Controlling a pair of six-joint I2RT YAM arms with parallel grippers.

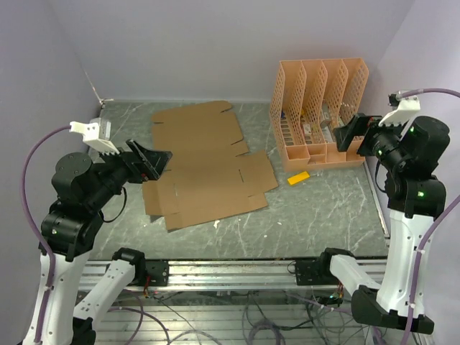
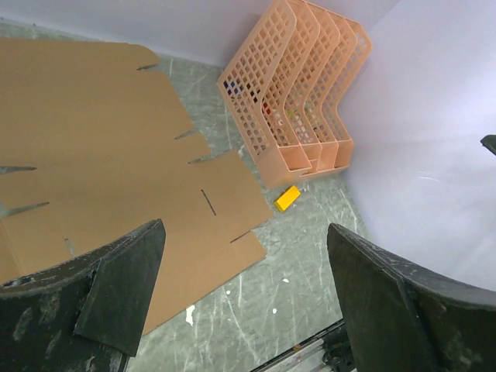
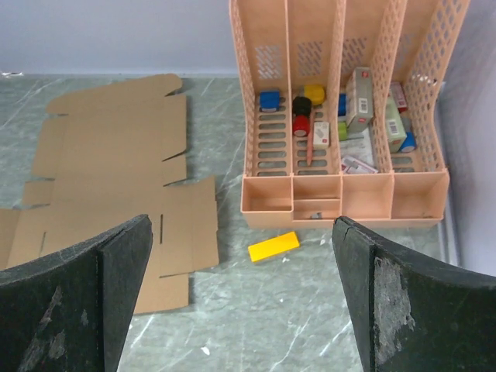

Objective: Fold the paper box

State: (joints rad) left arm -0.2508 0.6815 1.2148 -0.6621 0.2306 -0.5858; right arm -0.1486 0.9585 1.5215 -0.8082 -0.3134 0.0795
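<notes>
The paper box (image 1: 208, 162) is seen lying flat and unfolded on the bench (image 1: 316, 215), left of centre in the overhead view, with its slotted flaps spread out. Its upper edge is set close to the lilac back wall (image 1: 215, 43). Its right edge is parted from the orange file organizer (image 1: 316, 108) by a strip of bare bench, where a small yellow block (image 1: 298, 177) is found. A wider band of bare surface is seen between the sheet's lower edge and the metal rail (image 1: 237, 269) at the bottom of the frame.

The left jaws are held wide apart, grasping nothing, over the sheet's left edge at mid-left. The right jaws are likewise spread and empty, near the organizer's right end at the upper right.

Part of the sheet's left edge is covered by the left jaws from overhead, and the sheet is cut off by the frame in both wrist views. Small coloured items are stowed in the organizer and can be made out in the right wrist view. The bench is seen to be grey-green, veined and flecked with white.
</notes>
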